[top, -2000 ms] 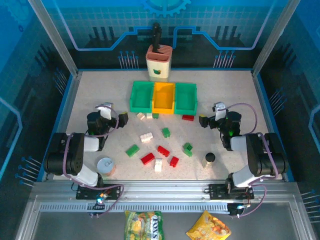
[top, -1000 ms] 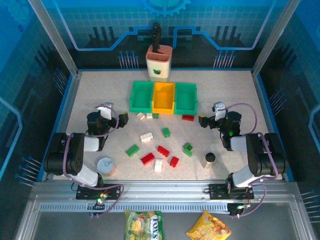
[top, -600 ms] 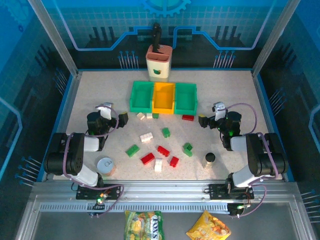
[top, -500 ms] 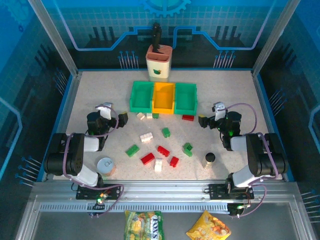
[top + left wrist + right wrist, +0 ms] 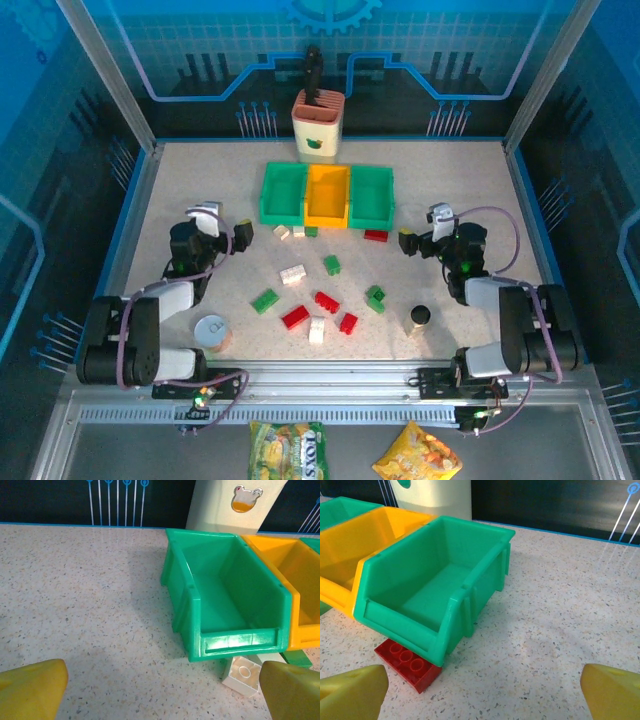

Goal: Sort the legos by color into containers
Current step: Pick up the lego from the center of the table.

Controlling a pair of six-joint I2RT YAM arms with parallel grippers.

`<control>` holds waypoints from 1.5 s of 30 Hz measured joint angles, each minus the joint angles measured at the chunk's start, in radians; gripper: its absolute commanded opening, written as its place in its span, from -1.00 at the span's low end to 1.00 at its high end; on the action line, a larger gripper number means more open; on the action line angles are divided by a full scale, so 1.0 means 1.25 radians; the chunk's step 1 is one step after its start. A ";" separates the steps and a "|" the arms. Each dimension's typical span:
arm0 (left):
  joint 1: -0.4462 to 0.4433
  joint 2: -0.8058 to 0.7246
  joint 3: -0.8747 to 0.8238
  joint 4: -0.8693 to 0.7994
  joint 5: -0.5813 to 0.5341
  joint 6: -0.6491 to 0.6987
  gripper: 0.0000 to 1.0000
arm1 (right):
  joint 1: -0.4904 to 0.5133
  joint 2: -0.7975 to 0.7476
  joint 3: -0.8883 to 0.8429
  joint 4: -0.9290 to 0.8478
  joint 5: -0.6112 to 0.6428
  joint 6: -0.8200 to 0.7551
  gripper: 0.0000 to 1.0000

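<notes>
Three containers stand in a row at the back: a green bin (image 5: 283, 193), a yellow-orange bin (image 5: 327, 195) and a second green bin (image 5: 371, 195). All three look empty. Legos lie scattered in front of them. A red brick (image 5: 376, 236) (image 5: 406, 664) touches the right bin's front, and a white brick (image 5: 282, 231) (image 5: 243, 675) lies by the left bin (image 5: 220, 600). Further green (image 5: 264, 300), red (image 5: 295, 317) and white (image 5: 292, 274) bricks sit mid-table. My left gripper (image 5: 242, 234) (image 5: 162, 692) is open, raised, left of the bins. My right gripper (image 5: 407, 241) (image 5: 482, 692) is open on their right, over bare table.
A cream-and-orange cup (image 5: 318, 127) stands behind the bins. A round silver-topped tin (image 5: 211, 330) sits near the left arm's base, and a small black-capped bottle (image 5: 420, 318) near the right arm. Two snack bags (image 5: 287, 448) lie below the table's near rail.
Both arms' rear links have swung toward the near edge, while the grippers have barely shifted. Bricks and bins have not moved.
</notes>
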 measured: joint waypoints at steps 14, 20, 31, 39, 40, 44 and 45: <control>-0.021 -0.124 0.145 -0.364 -0.070 -0.151 0.99 | 0.091 -0.093 0.165 -0.367 0.104 0.036 0.90; -0.022 -0.126 0.264 -0.564 -0.048 -0.186 0.99 | 0.134 -0.102 0.245 -0.516 0.163 0.103 0.82; -0.022 -0.129 0.447 -0.851 0.031 -0.121 0.98 | 0.289 -0.084 0.283 -0.647 0.313 0.315 0.55; -0.022 -0.130 0.460 -0.940 0.071 -0.041 0.99 | 0.397 -0.003 0.290 -0.656 0.435 0.448 0.60; -0.022 -0.130 0.460 -0.946 0.078 -0.030 0.99 | 0.410 0.008 0.291 -0.656 0.449 0.459 0.61; -0.022 -0.130 0.458 -0.951 0.091 0.005 0.99 | 0.449 0.057 0.316 -0.657 0.509 0.488 0.71; -0.022 -0.131 0.455 -0.950 0.091 0.012 0.99 | 0.458 0.072 0.325 -0.656 0.524 0.495 0.74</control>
